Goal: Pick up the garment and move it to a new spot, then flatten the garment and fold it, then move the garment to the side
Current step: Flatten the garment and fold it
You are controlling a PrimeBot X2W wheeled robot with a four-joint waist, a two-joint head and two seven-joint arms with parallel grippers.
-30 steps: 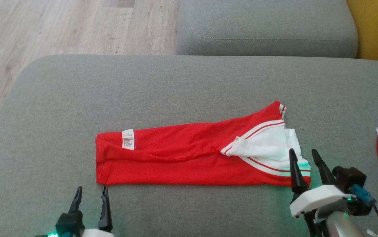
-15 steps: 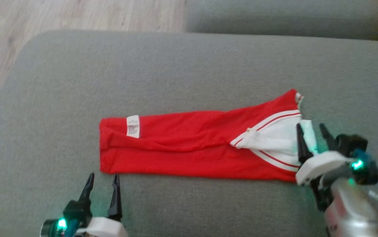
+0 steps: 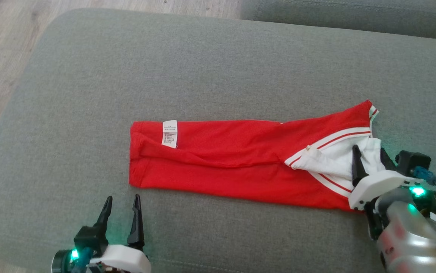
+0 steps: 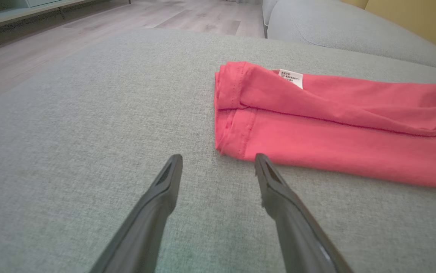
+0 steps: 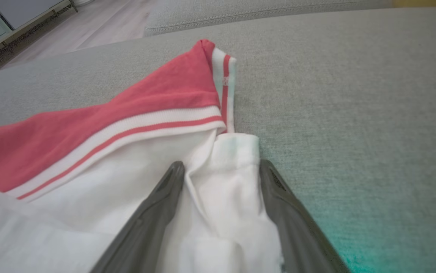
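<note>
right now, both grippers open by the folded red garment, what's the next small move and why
Probably close the right gripper on the white fabric of the garment: it stands open astride it, while the open left gripper is just short of the near left corner at the other end.

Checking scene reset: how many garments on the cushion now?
1. The red garment lies folded lengthwise on the grey cushion, its white end between the fingers of the open right gripper. Others may sit out of frame.
</note>
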